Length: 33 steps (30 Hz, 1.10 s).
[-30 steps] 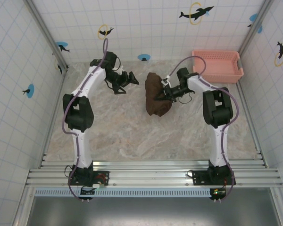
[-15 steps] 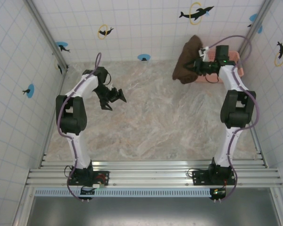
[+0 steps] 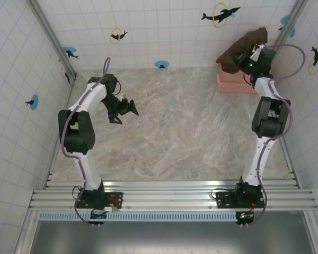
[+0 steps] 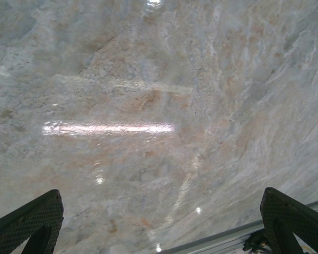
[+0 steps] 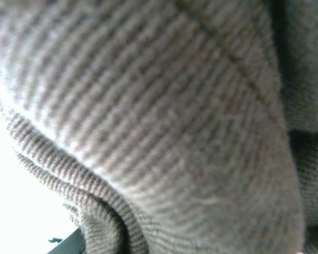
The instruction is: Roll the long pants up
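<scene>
From above, the right gripper (image 3: 246, 59) is clamped on the pants (image 3: 244, 43), high at 1 o'clock over the basket (image 3: 234, 84). The left gripper (image 3: 125, 108), at 9 o'clock, has its jaws wide apart. Left wrist: the table (image 4: 159, 106) lies below. Right wrist: the pants are up close. Held by one pinch, they may slip or unroll.

Two grippers: left gripper (image 3: 125, 114) at ten o'clock, right gripper (image 3: 245, 59) at one o'clock. One pair of pants (image 3: 246, 43). One basket (image 3: 233, 83). One table (image 3: 175, 132).

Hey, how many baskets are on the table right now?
1: the pink basket, far right corner, partly hidden by the long pants. I see no other.
</scene>
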### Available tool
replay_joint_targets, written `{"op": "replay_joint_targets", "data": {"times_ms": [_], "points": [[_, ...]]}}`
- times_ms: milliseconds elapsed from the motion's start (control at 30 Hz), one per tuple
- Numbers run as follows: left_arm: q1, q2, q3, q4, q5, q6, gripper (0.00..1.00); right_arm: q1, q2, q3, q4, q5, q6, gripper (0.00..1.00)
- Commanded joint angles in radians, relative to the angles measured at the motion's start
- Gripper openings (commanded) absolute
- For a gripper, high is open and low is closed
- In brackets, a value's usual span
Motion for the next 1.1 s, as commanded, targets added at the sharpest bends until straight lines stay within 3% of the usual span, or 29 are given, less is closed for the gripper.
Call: {"op": "replay_joint_targets", "data": {"times_ms": [0, 167, 267, 333, 467, 500, 667, 767, 900, 967, 1067], "points": [[0.018, -0.065, -0.018, -0.078, -0.043, 0.029, 0.97, 0.0, 0.066, 0.022, 0.292, 0.129, 0.141, 0.0], [0.025, -0.094, -0.053, -0.077, -0.048, 0.012, 0.97, 0.008, 0.162, 0.022, 0.453, 0.245, 0.299, 0.0], [0.026, -0.103, -0.068, -0.078, -0.053, 0.009, 0.98, 0.018, 0.167, 0.014, 0.445, 0.286, 0.314, 0.09], [0.026, -0.101, -0.073, -0.083, -0.061, 0.011, 0.98, 0.027, 0.136, -0.02, 0.4, 0.338, 0.294, 0.35], [0.025, -0.087, -0.077, -0.098, -0.072, 0.019, 0.97, 0.043, 0.036, -0.097, 0.264, 0.391, 0.218, 0.63], [0.026, -0.082, -0.076, -0.101, -0.076, 0.019, 0.97, 0.046, 0.009, -0.116, 0.239, 0.401, 0.194, 0.99], [0.028, -0.07, -0.073, -0.098, -0.063, 0.024, 0.98, 0.057, -0.106, -0.114, -0.033, 0.475, 0.132, 0.97], [0.027, -0.057, -0.057, -0.103, -0.068, 0.033, 0.98, 0.05, -0.122, -0.037, -0.187, 0.471, 0.122, 0.97], [0.028, -0.043, -0.05, -0.105, -0.079, 0.052, 0.97, 0.046, -0.166, 0.082, -0.523, 0.52, 0.077, 0.97], [0.029, -0.048, -0.056, -0.096, -0.086, 0.061, 0.98, 0.047, -0.219, 0.06, -0.609, 0.556, 0.032, 0.97], [0.039, -0.079, -0.073, -0.052, -0.108, 0.087, 0.97, 0.059, -0.35, -0.103, -0.527, 0.572, -0.05, 0.97]]}}
